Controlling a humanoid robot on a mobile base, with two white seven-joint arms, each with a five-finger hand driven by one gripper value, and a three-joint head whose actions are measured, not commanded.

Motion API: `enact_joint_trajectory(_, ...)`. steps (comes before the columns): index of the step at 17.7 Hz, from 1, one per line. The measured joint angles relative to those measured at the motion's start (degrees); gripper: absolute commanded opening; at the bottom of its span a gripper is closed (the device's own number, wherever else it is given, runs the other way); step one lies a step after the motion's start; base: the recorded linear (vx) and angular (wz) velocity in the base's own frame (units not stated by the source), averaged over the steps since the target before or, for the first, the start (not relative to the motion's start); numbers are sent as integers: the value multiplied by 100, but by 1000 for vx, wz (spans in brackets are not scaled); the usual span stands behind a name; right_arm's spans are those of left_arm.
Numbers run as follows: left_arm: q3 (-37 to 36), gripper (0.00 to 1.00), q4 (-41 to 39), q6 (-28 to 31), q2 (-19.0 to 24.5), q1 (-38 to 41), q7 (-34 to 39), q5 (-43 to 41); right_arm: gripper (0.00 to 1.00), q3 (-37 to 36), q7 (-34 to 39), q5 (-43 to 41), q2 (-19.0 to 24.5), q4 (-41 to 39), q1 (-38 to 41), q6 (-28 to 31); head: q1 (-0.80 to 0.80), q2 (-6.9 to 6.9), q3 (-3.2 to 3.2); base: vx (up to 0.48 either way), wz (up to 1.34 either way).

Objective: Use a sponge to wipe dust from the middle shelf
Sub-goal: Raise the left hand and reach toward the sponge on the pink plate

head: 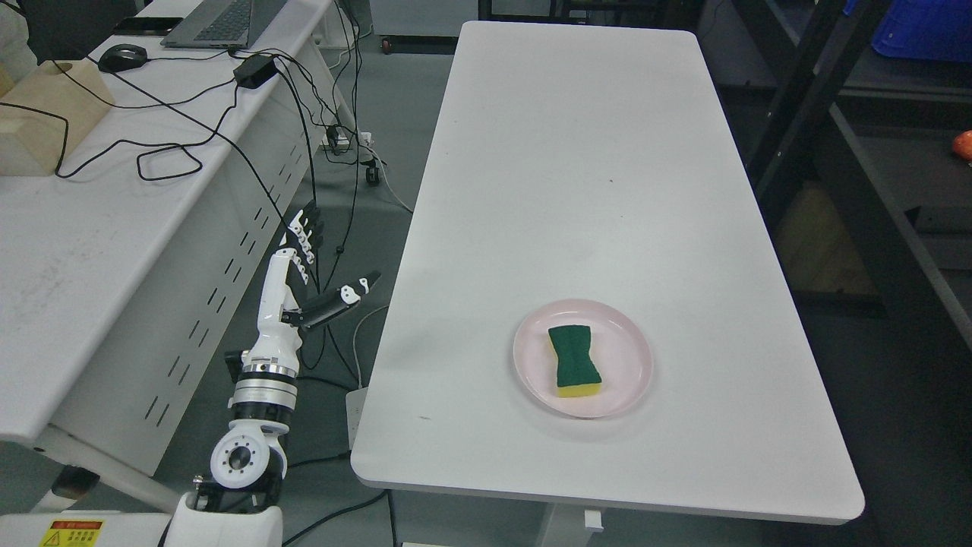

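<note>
From my remote seat, the left robot hand (304,266) hangs in the gap off the left edge of the white table (577,152), fingers spread and straight, thumb jutting toward the table, holding nothing. No right arm shows anywhere in the head view.

The move I have to make next turns on one line: the sponge (575,361) lies to the right of that hand and a little nearer to me, with a wide band of bare tabletop between them. As the only hand in view, the left is the one I would judge to be reaching, across the table's left edge.

The sponge rests flat in a pale pink plate (531,380) on the near half of the table. It is waisted like an hourglass, dark green scouring face up, a yellow foam layer showing along its near end. Its long axis runs roughly away from me, tilted slightly, so its pinched middle faces left and right.

Farther off, the table beyond the plate carries nothing else, and to the plate's right the dark frame of a shelf (873,228) stands beside the table, where the wiping is yet to begin.
</note>
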Motion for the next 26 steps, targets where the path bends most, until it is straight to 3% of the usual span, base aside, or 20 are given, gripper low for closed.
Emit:
enact_joint_trajectory(5, -43, 97, -64, 106, 0, 37, -55, -1, 100, 0, 0, 0, 0, 0, 0, 0, 0, 0, 0, 39, -106)
enact_joint_trajectory(10, -287, 96, -86, -70, 233, -302, -993, -346, 100, 0, 1, 0, 0, 0, 1, 0, 0, 0, 0, 23, -38)
enact_joint_trajectory(14, -792, 95, -83, -649, 574, -836, -1608, -1639, 100, 0, 1, 0, 0, 0, 0, 0, 0, 0, 0, -6, 4)
enact_joint_trajectory(22, -2116, 93, 27, -2556, 1074, -1954, -2677, -5200, 100, 0, 2, 0, 0, 0, 1, 0, 0, 0, 0, 0, 0)
enact_joint_trajectory(26, -2660, 92, 132, -2796, 1179, -2296, -2855, -6010, 100, 0, 2, 0, 0, 0, 1, 0, 0, 0, 0, 0, 0)
